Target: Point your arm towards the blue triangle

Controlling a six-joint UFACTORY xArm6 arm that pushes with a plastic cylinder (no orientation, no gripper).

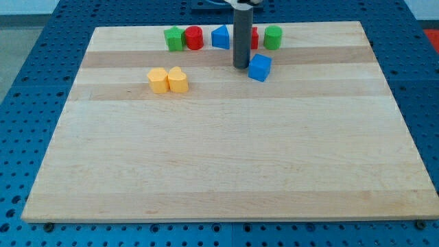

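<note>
The blue triangle [220, 37] sits near the view's top edge of the wooden board [226, 171], just left of the rod. My tip [241, 66] rests on the board below and slightly right of the blue triangle, a short gap apart. A blue cube [260, 67] lies right beside the tip on its right, close to touching.
A green block [174, 38] and a red cylinder [194, 38] stand left of the blue triangle. A red block [254, 38] is partly hidden behind the rod, with a green cylinder [273, 37] to its right. Two yellow blocks [158, 80] [178, 80] sit side by side at left.
</note>
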